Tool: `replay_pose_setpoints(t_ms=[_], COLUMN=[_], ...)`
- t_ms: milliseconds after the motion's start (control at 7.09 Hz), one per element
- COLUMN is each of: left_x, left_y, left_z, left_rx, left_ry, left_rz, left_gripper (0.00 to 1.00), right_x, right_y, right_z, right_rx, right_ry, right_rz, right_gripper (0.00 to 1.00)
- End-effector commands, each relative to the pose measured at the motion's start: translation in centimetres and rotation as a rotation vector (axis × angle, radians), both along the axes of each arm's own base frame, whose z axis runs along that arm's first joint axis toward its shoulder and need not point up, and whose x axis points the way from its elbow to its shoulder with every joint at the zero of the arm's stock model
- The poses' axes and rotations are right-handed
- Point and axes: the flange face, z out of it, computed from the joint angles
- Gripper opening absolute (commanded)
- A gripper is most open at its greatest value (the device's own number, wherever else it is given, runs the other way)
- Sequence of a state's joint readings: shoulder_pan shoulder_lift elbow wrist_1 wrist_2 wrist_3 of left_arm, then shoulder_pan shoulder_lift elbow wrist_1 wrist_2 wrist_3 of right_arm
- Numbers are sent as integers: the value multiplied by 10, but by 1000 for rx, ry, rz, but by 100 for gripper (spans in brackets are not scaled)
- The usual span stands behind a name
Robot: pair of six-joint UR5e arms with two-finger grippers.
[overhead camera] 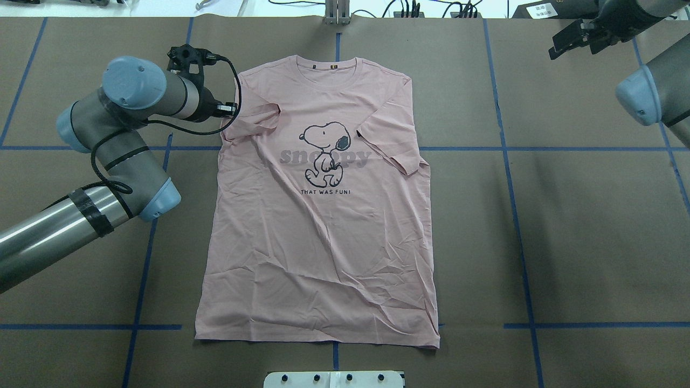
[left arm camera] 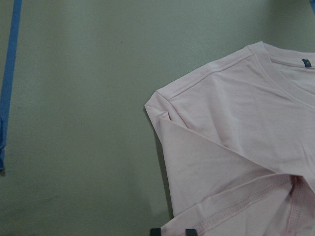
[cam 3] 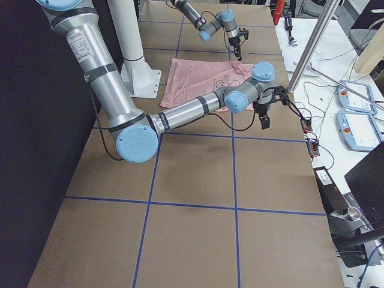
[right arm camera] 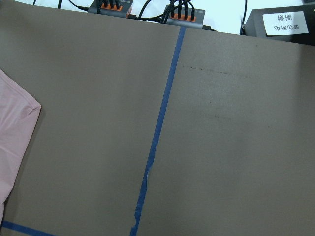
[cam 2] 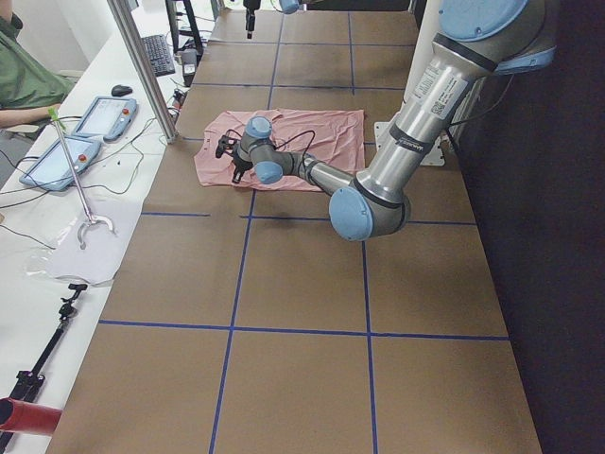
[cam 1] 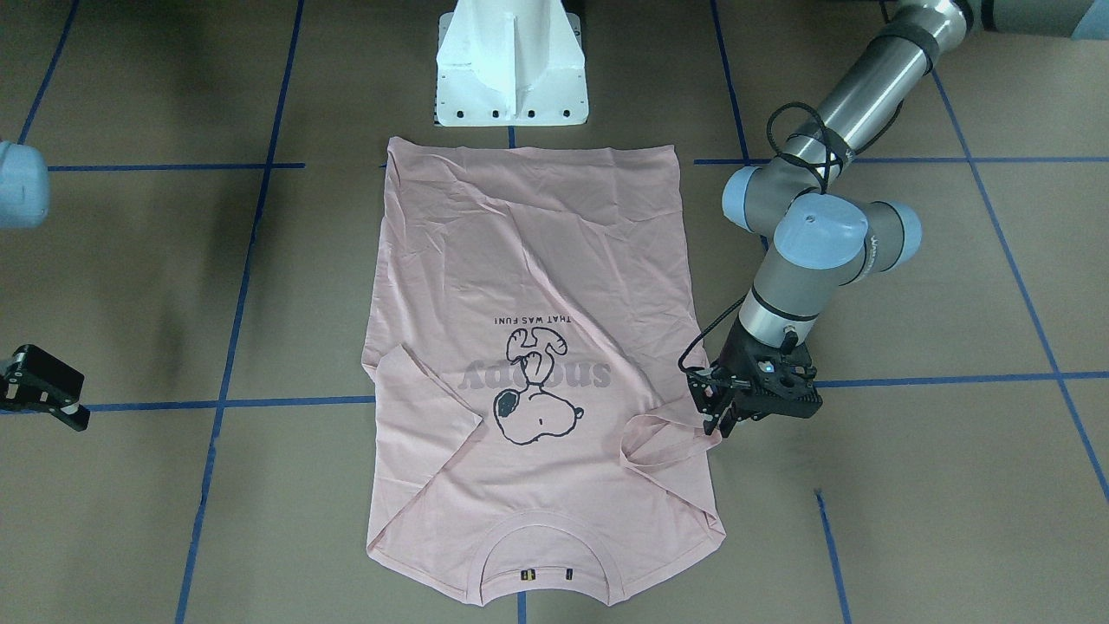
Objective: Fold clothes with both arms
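Pink Snoopy T-shirt (overhead camera: 318, 242) lies flat, print up, on the table (overhead camera: 566, 215).
The left gripper (cam 1: 721, 422) is closing on a sleeve hem (cam 1: 663, 438). The right gripper (overhead camera: 571, 39) hangs well apart, and I cannot tell how its fingers stand. The thin jersey should be light and limp: hold hems or shoulder seams.

Two silver-grey tube arms on a white pedestal

The left arm (cam 1: 866, 91) and right arm (overhead camera: 667, 78) are smooth metal tubes with light blue joint caps (cam 1: 819, 227) and small dark lettering near the joints. A black cable (cam 1: 801, 143) runs along the left arm, strapped down by black bands (cam 1: 911, 39). Each arm ends in a black, boxy tool: the left gripper (cam 1: 721, 423) and the right gripper (overhead camera: 560, 46). The pedestal (cam 1: 511, 61) has a row of dark screws along its foot.
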State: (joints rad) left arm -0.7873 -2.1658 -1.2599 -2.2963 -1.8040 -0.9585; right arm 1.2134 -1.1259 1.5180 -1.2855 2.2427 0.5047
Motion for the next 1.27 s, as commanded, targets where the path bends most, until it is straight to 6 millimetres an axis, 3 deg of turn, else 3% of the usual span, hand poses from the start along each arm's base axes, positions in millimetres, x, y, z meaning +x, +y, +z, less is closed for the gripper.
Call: replay_pose_setpoints(t_ms=[0, 141, 564, 846, 987, 1128], left_x=[6, 12, 8, -2, 2, 23], left_y=[6, 10, 18, 33, 39, 55], left_z=[1, -1, -24, -52, -56, -56], left_rx=[-1, -31, -20, 18, 25, 17], left_ry=[1, 24, 61, 106, 114, 121], left_rz=[10, -4, -8, -3, 8, 35], left_gripper=[25, 0, 0, 0, 0, 0], right_x=[0, 0, 0, 0, 0, 0], right_y=[0, 0, 0, 0, 0, 0], right_z=[0, 0, 0, 0, 0, 0], right_rx=[1, -1, -1, -1, -1, -1], right_ry=[0, 0, 0, 0, 0, 0], right_rz=[0, 0, 0, 0, 0, 0], right_gripper=[100, 100, 100, 100, 100, 100])
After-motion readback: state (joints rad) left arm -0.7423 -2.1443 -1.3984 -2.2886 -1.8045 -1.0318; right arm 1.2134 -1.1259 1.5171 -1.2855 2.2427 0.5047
